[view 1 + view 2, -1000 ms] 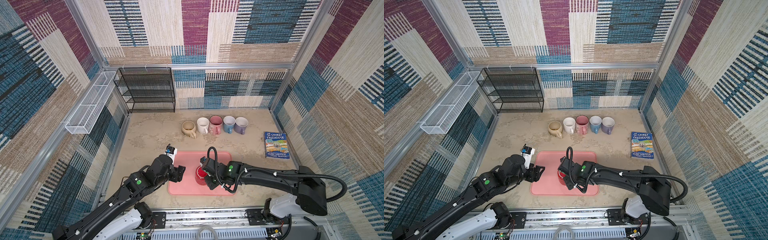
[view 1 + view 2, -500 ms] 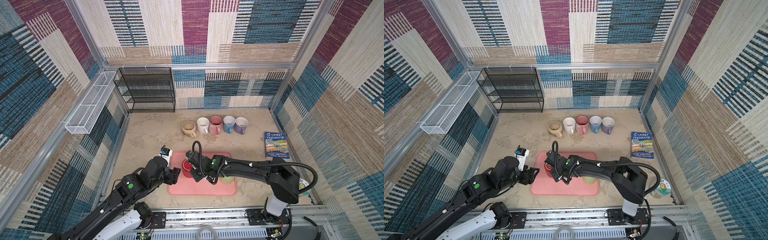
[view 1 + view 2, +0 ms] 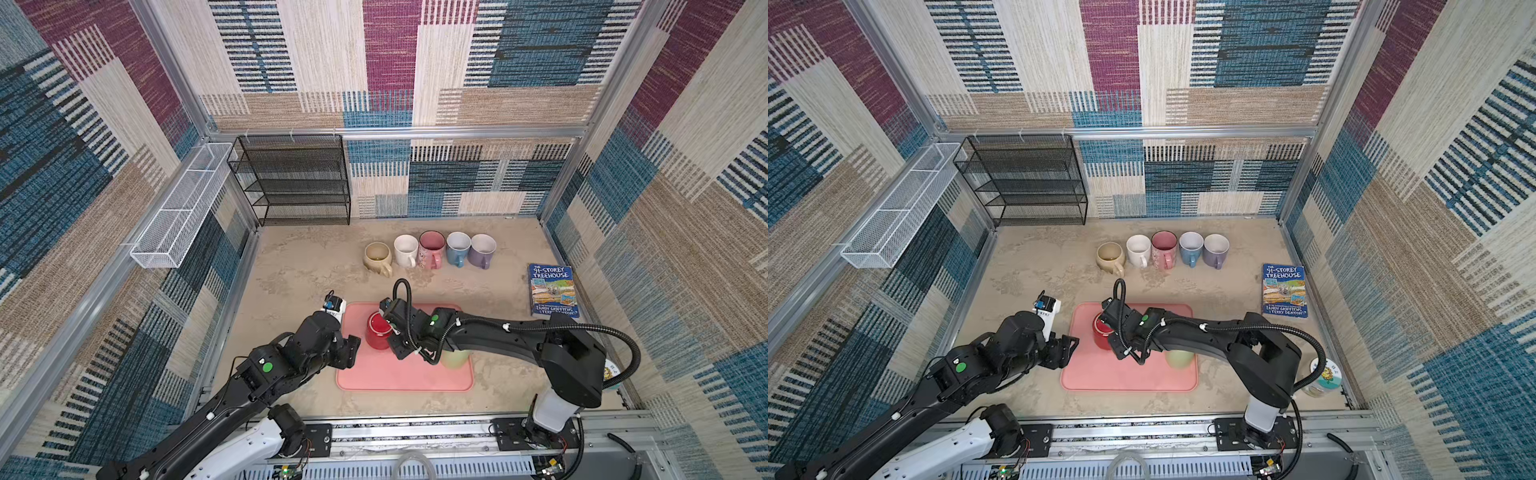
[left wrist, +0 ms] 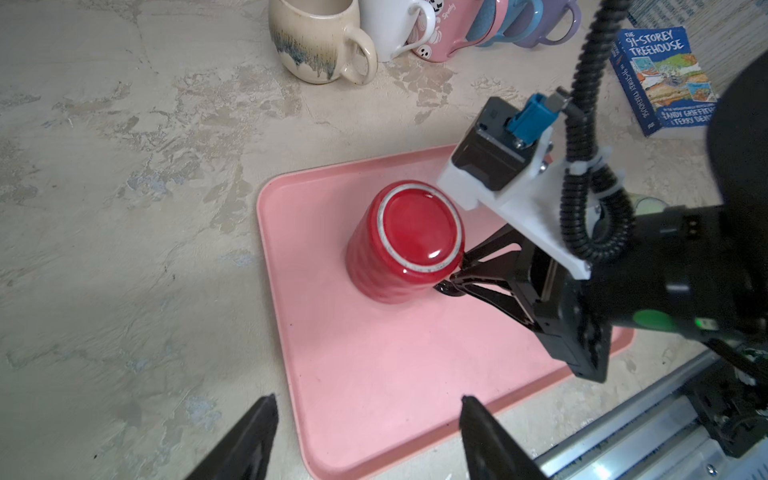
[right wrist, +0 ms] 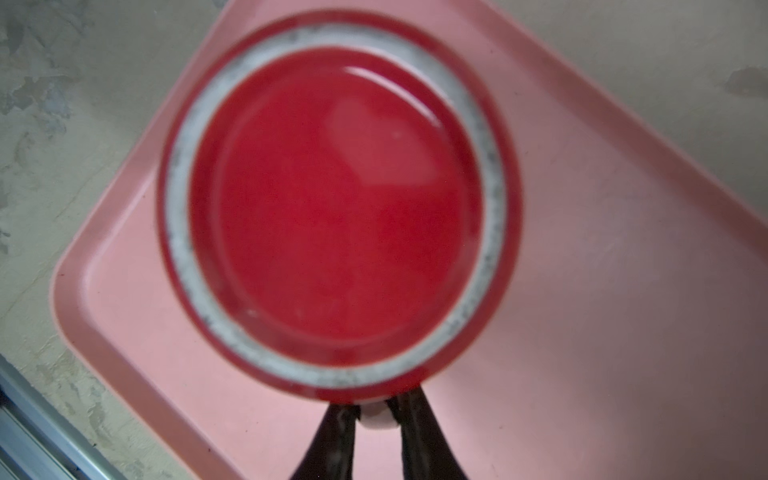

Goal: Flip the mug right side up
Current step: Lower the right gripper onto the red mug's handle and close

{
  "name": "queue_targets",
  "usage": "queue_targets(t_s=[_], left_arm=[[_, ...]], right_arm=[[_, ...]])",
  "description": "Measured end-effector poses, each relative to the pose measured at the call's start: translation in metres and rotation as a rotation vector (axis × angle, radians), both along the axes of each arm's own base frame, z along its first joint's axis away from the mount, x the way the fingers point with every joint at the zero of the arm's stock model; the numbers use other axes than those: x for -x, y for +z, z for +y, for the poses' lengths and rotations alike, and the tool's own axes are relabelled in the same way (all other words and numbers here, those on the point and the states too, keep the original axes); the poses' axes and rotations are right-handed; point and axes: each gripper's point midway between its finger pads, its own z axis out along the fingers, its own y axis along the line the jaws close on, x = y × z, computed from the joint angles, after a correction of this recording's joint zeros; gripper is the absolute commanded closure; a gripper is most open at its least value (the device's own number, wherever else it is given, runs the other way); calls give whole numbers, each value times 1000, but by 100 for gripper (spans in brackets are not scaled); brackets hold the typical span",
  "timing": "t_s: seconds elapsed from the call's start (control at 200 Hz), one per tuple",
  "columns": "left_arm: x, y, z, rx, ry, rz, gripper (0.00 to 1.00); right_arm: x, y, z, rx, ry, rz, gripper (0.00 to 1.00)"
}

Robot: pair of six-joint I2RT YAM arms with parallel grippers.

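In both top views the mug (image 3: 376, 332) (image 3: 1101, 332) is standing upside down at the upper left of the tray (image 3: 399, 376), low centre; the left claw (image 3: 352, 352) is hovering just left of it, the right claw (image 3: 392, 338) touching its right side. Left wrist view: the left claw's fingers (image 4: 249, 440) are gaping apart, empty. Right wrist view: the right claw (image 5: 376, 409) is slightly open at the mug's side at bottom centre

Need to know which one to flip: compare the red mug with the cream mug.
The red mug sits upside down, base up; the cream mug stands upright, mouth up. The red mug is on the tray; the cream mug is on the table. Both stand level.
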Motion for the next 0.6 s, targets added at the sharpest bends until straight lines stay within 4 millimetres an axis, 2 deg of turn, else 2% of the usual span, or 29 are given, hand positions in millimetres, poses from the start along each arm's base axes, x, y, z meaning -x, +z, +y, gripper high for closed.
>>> queue_targets(t_s=[0.18, 0.366, 0.601], left_arm=[[0, -1, -1, -2, -1, 3, 26], [1, -1, -2, 3, -7, 8, 26], [3, -4, -3, 15, -16, 12, 26]], right_arm=[[-1, 0, -3, 2, -6, -2, 71], [-6, 1, 3, 14, 1, -11, 69], [-18, -5, 1, 58, -24, -25, 76]])
